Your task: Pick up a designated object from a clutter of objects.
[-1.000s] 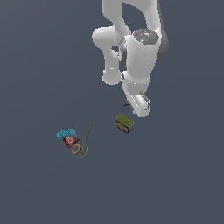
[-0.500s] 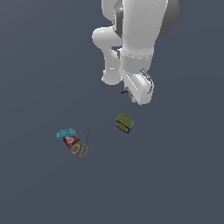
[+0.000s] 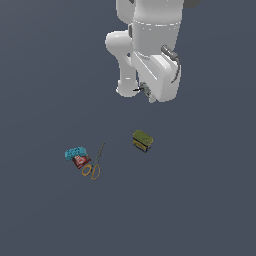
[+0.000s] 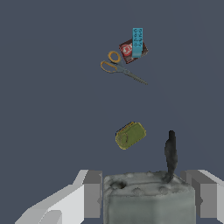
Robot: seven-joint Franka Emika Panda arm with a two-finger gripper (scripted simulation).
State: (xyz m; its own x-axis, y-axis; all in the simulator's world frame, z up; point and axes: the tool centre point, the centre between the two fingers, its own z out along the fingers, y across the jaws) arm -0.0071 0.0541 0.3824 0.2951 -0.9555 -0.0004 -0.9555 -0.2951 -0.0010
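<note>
Exterior view shows the white arm (image 3: 150,45) filling the top of the frame, its wrist high above a plain grey-blue floor (image 3: 200,200). The gripper (image 3: 146,92) hangs at the arm's lower end, well above the clutter. In the wrist view its 2 fingers (image 4: 92,194) stand on either side of a pale item (image 4: 148,201) and press against it, so the gripper (image 4: 144,192) is pinching the item off the floor. A dark stalk (image 4: 170,153) sticks out from the item.

The box (image 3: 142,140), olive with a yellow edge, lies alone on the floor below the gripper, well apart from the other 3 things. Toward the exterior view's left, the scissors (image 3: 95,162) lie flat, yellow handles nearer the camera. Just beside them sits the teal lump (image 3: 75,153), touching the red piece (image 3: 80,161); in the wrist view the lump overlaps the red piece.
</note>
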